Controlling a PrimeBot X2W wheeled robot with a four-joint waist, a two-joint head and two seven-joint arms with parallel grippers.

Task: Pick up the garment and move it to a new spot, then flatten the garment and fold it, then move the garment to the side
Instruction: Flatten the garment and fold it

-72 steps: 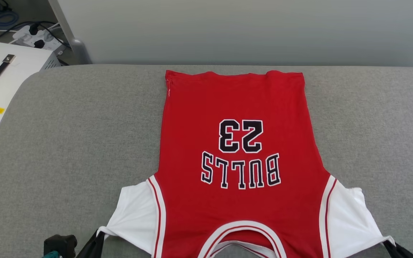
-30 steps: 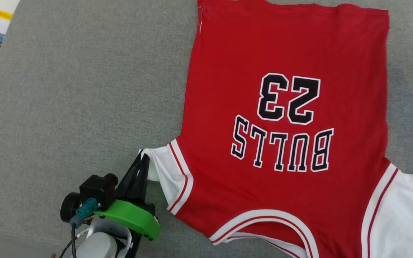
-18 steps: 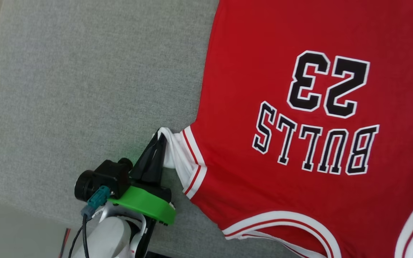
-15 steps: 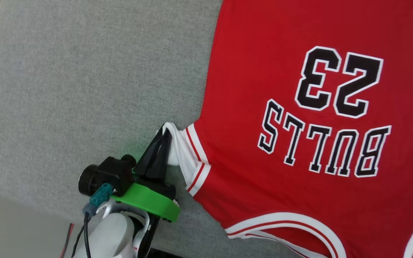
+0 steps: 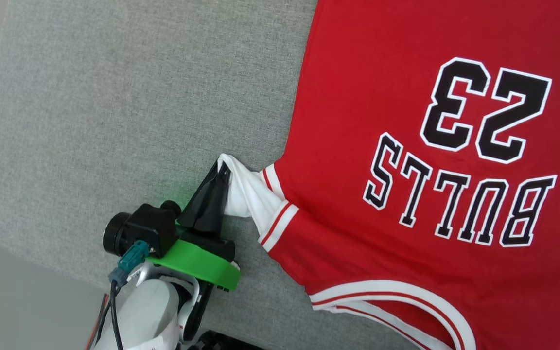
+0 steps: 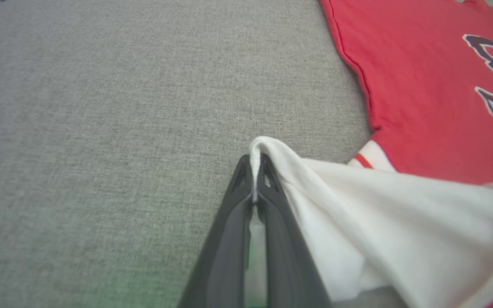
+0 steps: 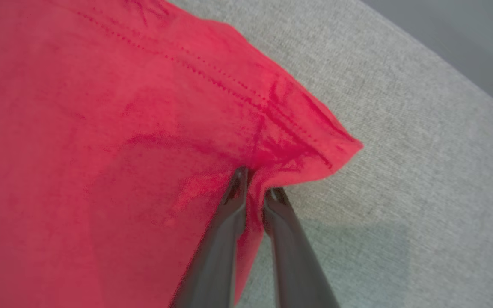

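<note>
head view has the garment [image 5: 382, 87] lying number-up on the grey pad [image 5: 114, 97], with the left gripper [image 5: 219, 170] clamped on its white sleeve [image 5: 248, 197] tip. right wrist view adds the far hem corner [image 7: 315, 137], where the right gripper [image 7: 255, 186] seems to nip a ridge of red cloth. it likely handles light, limp and stretchy; seams and corners give the best holds.
</note>
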